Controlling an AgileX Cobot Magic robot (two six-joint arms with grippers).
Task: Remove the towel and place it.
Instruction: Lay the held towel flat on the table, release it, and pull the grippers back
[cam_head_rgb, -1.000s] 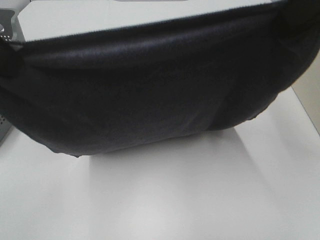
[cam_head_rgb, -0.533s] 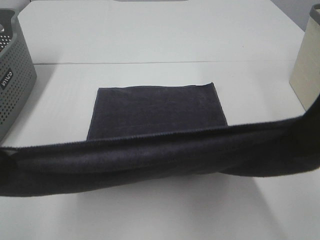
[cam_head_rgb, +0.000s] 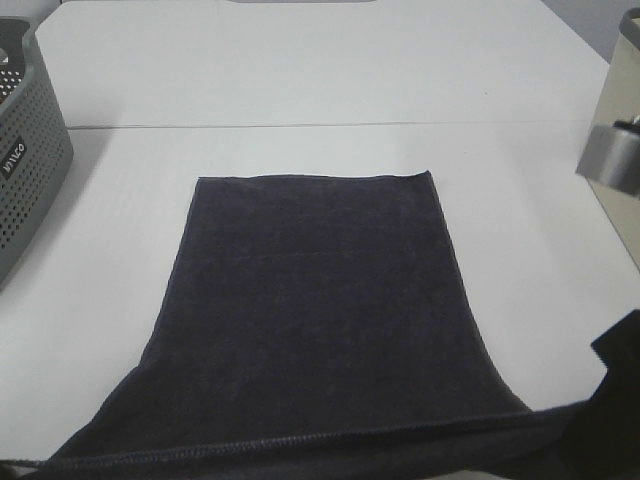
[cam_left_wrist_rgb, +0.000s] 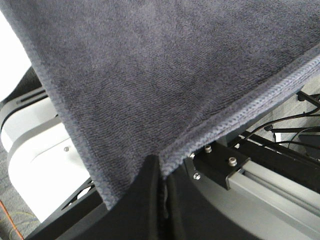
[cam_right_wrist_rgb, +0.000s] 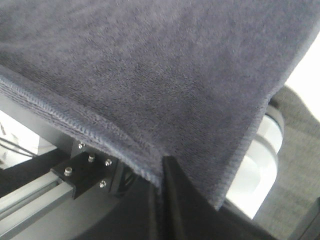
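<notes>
The towel, dark charcoal terry cloth, lies mostly spread flat on the white table, its far hem straight across the middle. Its near hem runs along the bottom of the exterior high view, held well above the table at both ends. In the left wrist view my left gripper is shut on one near corner of the towel. The right wrist view has my right gripper shut on the other near corner of the towel. In the exterior high view the dark mass at the lower right hides the right gripper itself.
A grey perforated basket stands at the table's left edge. A beige box stands at the right edge, with a blurred grey object in front of it. A seam crosses the table beyond the towel.
The towel hung stretched in front of the camera a second ago. It has come down and toward the near edge, and most of it now lies flat on the table.
</notes>
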